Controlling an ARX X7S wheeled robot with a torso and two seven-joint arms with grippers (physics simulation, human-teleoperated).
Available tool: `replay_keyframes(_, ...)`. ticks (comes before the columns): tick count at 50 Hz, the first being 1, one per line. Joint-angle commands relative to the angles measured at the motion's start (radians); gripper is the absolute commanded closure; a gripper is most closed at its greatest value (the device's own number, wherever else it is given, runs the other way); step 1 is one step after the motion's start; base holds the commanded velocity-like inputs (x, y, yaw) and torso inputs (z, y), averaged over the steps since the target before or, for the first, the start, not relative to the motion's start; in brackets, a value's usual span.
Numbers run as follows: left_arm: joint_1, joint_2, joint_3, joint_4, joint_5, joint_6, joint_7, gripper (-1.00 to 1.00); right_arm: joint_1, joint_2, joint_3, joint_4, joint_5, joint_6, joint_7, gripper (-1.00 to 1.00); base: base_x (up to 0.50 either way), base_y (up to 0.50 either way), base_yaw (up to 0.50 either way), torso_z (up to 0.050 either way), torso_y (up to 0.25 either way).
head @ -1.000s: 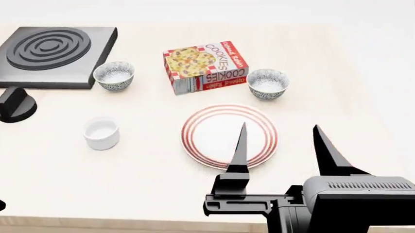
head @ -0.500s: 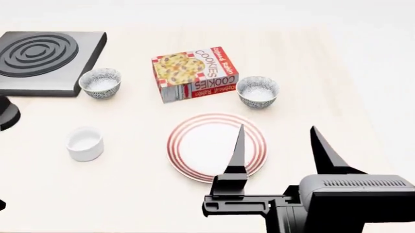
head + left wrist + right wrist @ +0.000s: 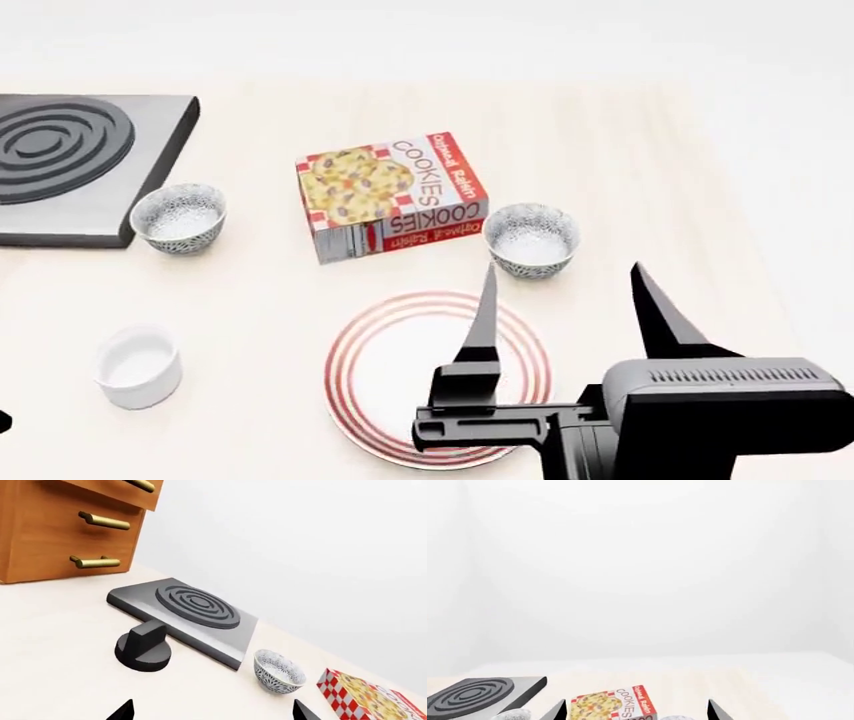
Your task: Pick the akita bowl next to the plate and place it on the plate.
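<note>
Akita bowl (image 3: 531, 240) sits on table just behind plate (image 3: 367, 345), beside cookie box, untouched. Left to right: hob (image 3: 67, 165), second patterned bowl (image 3: 178, 218) beside it, white cup (image 3: 138, 367), cookie box (image 3: 390, 195), target bowl, right gripper (image 3: 567, 310). Over the last second the whole scene slid down and left in head view; plate now lies partly under the gripper, bowl closer ahead. Right gripper wide open, empty. Left gripper (image 3: 210, 711) fingertips well apart, holding nothing. Approach under way, grasp not yet begun.
</note>
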Motion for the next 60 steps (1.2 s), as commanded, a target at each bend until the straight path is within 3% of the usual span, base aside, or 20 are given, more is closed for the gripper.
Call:
replay_keyframes(1, 0.0, -0.003, 0.003, -0.004, -0.005, 0.004, -0.001, -1.0, 0.004, 0.01, -0.012, 0.006, -0.004, 0.005, 0.01, -1.0, 0.36, 0.0, 0.0, 0.0, 0.0)
replay_keyframes(41, 0.005, -0.014, 0.014, -0.001, -0.022, 0.006, -0.013, -1.0, 0.002, 0.022, -0.022, 0.024, 0.015, -0.011, 0.028, -1.0, 0.5, 0.0, 0.0, 0.0, 0.0)
replay_keyframes(47, 0.005, -0.015, 0.015, -0.004, -0.025, 0.008, -0.014, -1.0, -0.006, 0.029, -0.033, 0.028, 0.001, -0.037, 0.024, -1.0, 0.0, 0.0, 0.0, 0.0, 0.0)
replay_keyframes(56, 0.009, -0.031, 0.014, 0.063, -0.051, -0.048, -0.055, -1.0, 0.064, 0.025, -0.007, 0.06, 0.017, 0.15, 0.13, -1.0, 0.0, 0.0, 0.0, 0.0, 0.0)
replay_keyframes(60, 0.011, -0.022, 0.018, 0.019, -0.038, -0.007, -0.032, -1.0, 0.117, 0.051, -0.034, 0.099, 0.001, 0.208, 0.135, -1.0, 0.0, 0.0, 0.0, 0.0, 0.0)
